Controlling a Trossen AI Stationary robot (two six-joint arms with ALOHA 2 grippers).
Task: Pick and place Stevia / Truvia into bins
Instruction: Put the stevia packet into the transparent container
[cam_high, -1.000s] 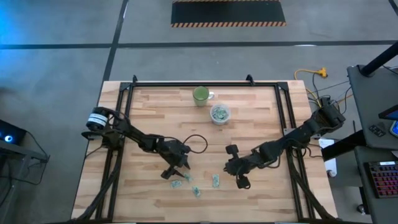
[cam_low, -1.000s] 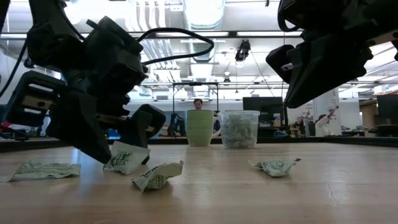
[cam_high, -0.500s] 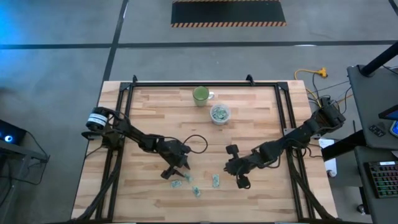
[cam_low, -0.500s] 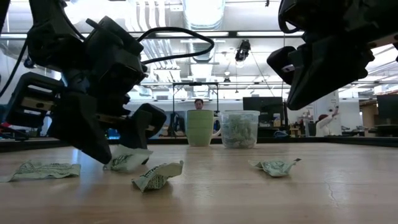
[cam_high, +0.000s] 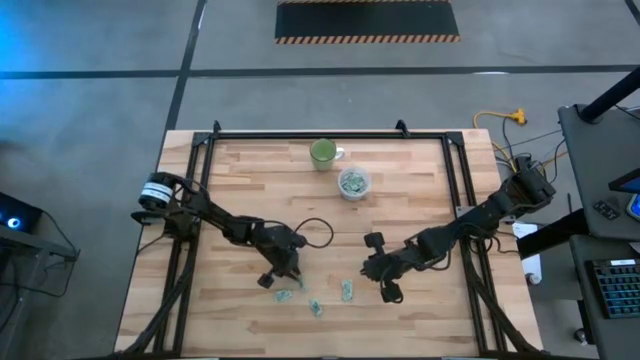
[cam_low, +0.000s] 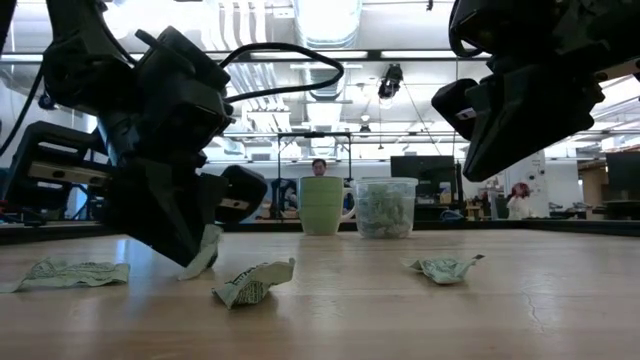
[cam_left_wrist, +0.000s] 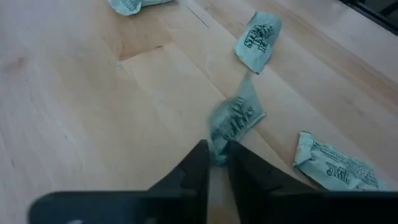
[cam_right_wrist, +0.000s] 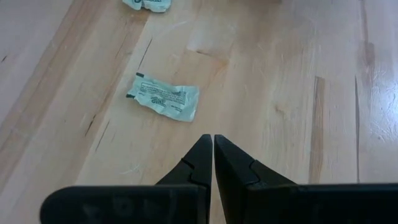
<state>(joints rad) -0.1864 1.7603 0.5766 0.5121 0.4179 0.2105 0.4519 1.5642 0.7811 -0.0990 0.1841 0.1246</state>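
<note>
Since a second ago the left gripper has pinched its packet upright | high: cup far off, right gripper near packets | left wrist: jaws clamped on packet | right wrist: jaws together, empty, loose packet ahead.

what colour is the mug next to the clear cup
Pale green, standing beside the clear cup; the mug shows best in the low view.

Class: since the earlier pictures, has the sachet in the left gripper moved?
Yes. The sachet pinched by the left gripper has tipped from flat to nearly upright, while the loose sachet beside it stayed put.
</note>
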